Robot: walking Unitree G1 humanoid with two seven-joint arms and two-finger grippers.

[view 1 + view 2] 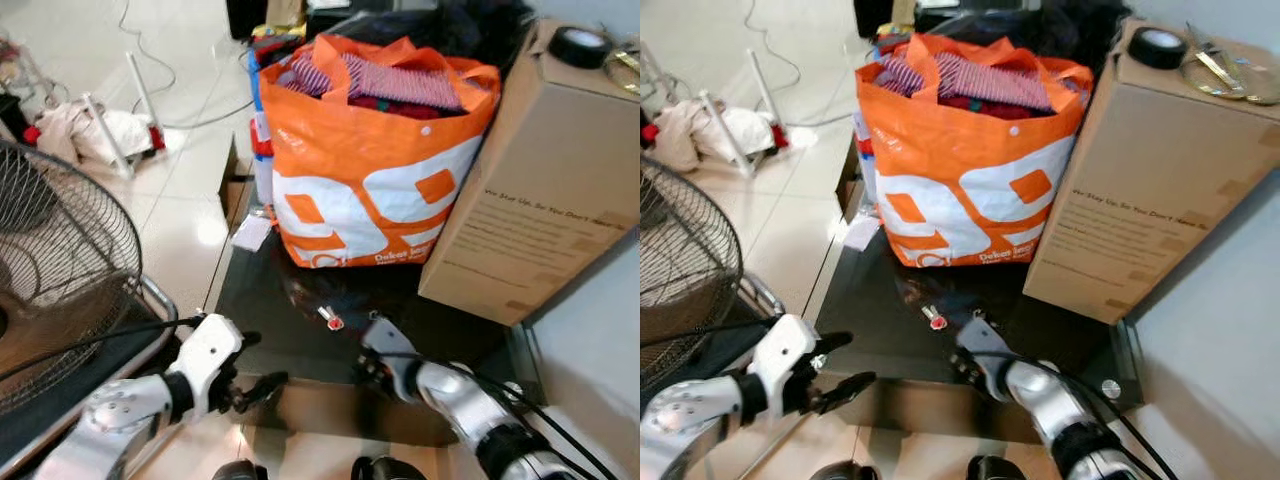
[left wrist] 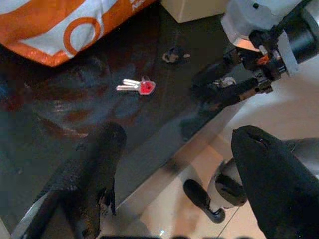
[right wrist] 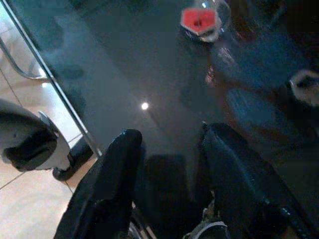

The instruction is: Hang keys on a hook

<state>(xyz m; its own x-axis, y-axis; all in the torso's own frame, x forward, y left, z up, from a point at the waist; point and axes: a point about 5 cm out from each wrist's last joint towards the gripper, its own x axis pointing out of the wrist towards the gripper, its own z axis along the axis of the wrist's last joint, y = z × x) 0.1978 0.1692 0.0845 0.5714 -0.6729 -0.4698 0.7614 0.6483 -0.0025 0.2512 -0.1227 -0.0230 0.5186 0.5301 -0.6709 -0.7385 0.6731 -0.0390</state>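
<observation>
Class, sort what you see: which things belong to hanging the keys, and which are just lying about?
Job: keys on the dark glass table; right gripper near them, open; left gripper, open.

Lying about: orange bag, cardboard box, fan, tape roll.

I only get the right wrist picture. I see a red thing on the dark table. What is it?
Observer: It's the red tag on the keys; the left wrist view shows silver keys beside it.
Operator: What's behind them?
Observer: An orange bag full of striped cloth.
Operator: Is my other tool near?
Observer: The left tool hangs open off the table's front edge, holding nothing.
</observation>
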